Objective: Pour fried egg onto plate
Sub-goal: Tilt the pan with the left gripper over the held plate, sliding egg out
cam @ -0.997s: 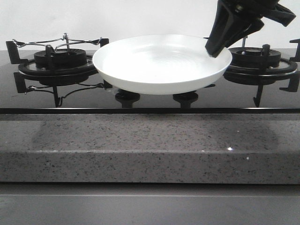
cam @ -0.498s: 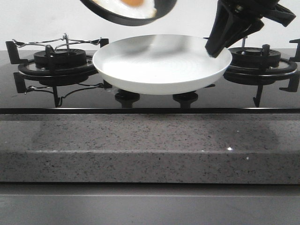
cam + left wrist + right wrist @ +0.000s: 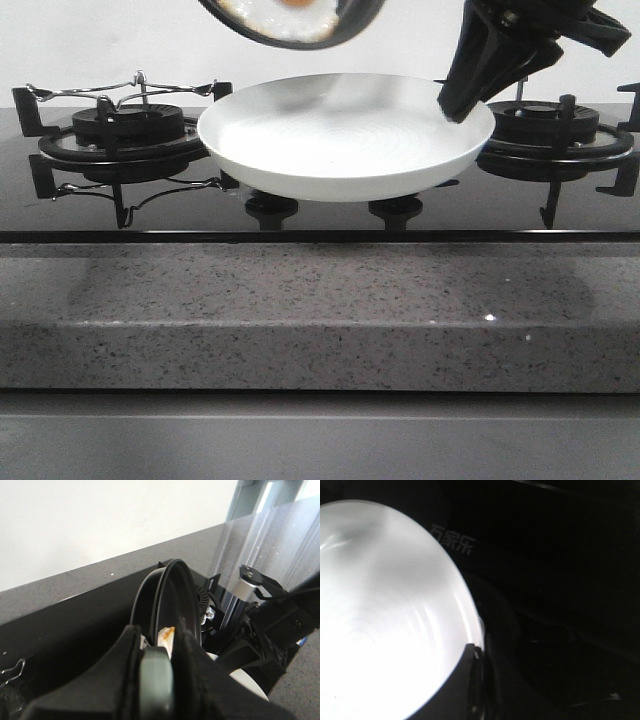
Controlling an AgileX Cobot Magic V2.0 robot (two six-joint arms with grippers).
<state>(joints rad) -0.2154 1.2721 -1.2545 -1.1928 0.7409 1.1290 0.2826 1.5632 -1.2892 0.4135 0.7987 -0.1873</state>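
White and shallow, the plate (image 3: 345, 135) hangs above the black glass hob (image 3: 320, 215), between the two burners — the left burner (image 3: 125, 135) with its wire pan support, the right burner (image 3: 560, 130) partly hidden behind the right gripper (image 3: 458, 110). That gripper is clamped on the plate's right rim; in the right wrist view one finger (image 3: 470, 680) overlaps the rim. Above the plate's left half, the black pan (image 3: 295, 22) is tilted steeply, cut off by the top edge, with the fried egg (image 3: 285, 15) lying inside it. The left gripper (image 3: 155, 680) is closed on the pan's handle. Speckled grey stone counter (image 3: 320, 310) fills the foreground.
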